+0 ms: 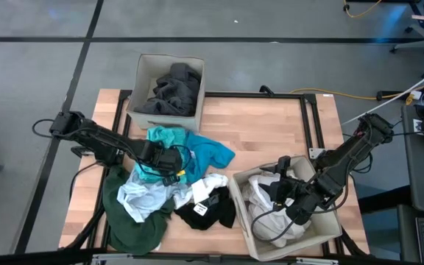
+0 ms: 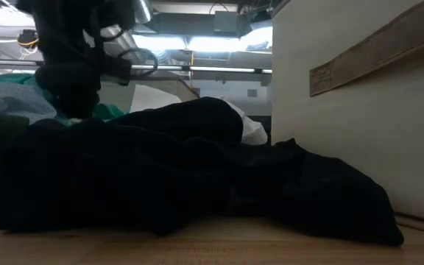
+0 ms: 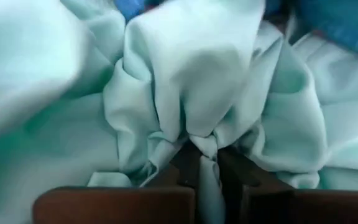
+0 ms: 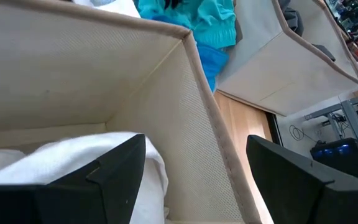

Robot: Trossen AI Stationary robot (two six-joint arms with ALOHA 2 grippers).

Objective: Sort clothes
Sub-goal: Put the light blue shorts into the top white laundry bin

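Note:
A pile of clothes lies on the table's near left: a teal and bright blue garment (image 1: 212, 151), a pale blue one (image 1: 142, 199), a dark green one (image 1: 131, 224), a white one (image 1: 205, 188) and a black one (image 1: 208, 212). My left gripper (image 1: 169, 168) is down in the pile, shut on teal cloth (image 3: 185, 81). My right gripper (image 1: 285, 199) is open inside the near right beige box (image 1: 330, 228), just above the white clothes (image 1: 271, 217) in it, and it also shows in its wrist view (image 4: 194, 180). The black garment (image 2: 197, 162) fills the low view. My left gripper pinches a bunched fold of the teal cloth (image 3: 207, 148) between its two fingers, with several gathered layers. The fingers come in slanting from the table's left. The cloth puckers toward the fingers, and the rest of it lies on the pile.
A second beige box (image 1: 142, 81) at the table's far edge holds dark grey clothes (image 1: 171, 92). Bare wood (image 1: 271, 125) shows between the two boxes. The near box's wall (image 4: 191, 99) stands close in front of my right gripper.

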